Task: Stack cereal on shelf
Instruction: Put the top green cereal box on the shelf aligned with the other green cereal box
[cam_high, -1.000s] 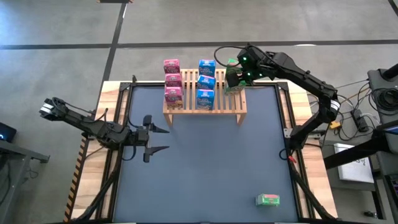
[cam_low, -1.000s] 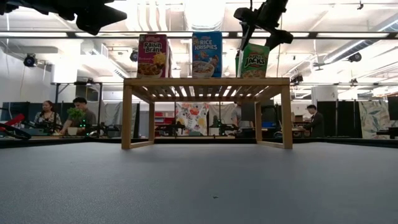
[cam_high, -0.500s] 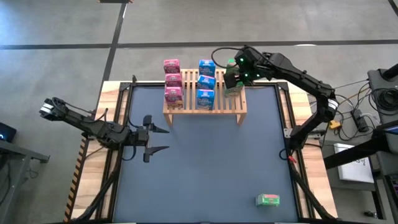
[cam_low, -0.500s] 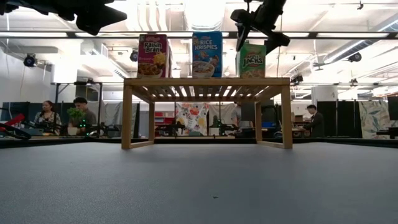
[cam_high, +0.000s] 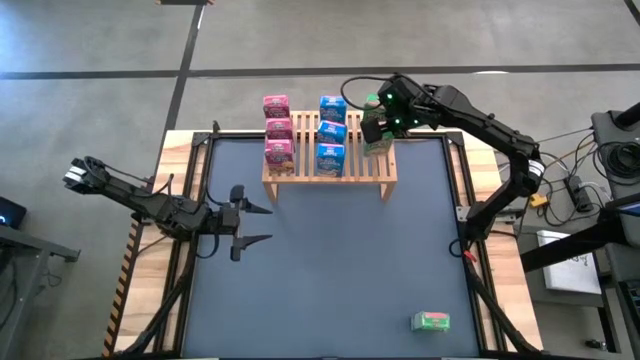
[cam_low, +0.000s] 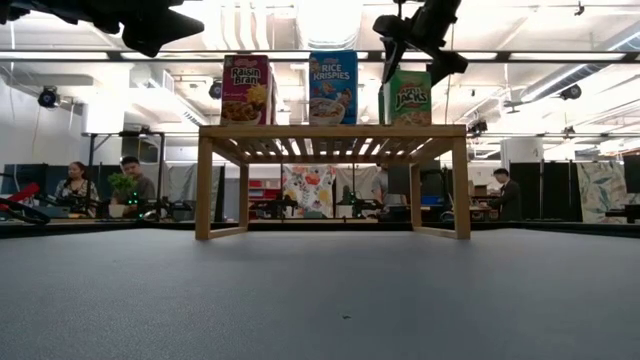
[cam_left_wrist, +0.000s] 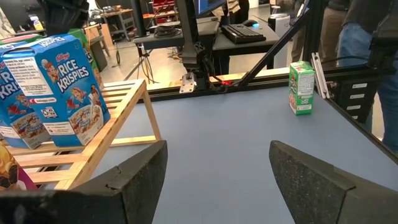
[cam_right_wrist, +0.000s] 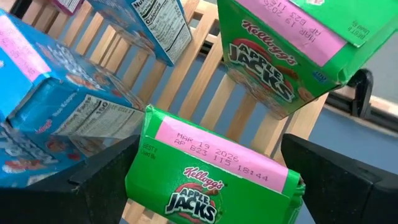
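1. Behind the blue-grey table (cam_high: 330, 250) is an open workshop where people sit at desks.
2. On the table's far side stands the wooden shelf (cam_high: 330, 165), with 3 pink boxes (cam_high: 277, 130), 3 blue boxes (cam_high: 331, 132) and 2 green boxes (cam_right_wrist: 249, 112) upright on it.
3. 1 more green box (cam_high: 431, 321) lies near the front right corner.
4. Right claw (cam_high: 374, 125) hovers over the green boxes, fingers wide, holding nothing.
5. Left claw (cam_high: 250, 225) waits at the left, open and empty.

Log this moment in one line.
right gripper: jaws open, over green box on shelf | left gripper: jaws open, idle over table | one green box off shelf
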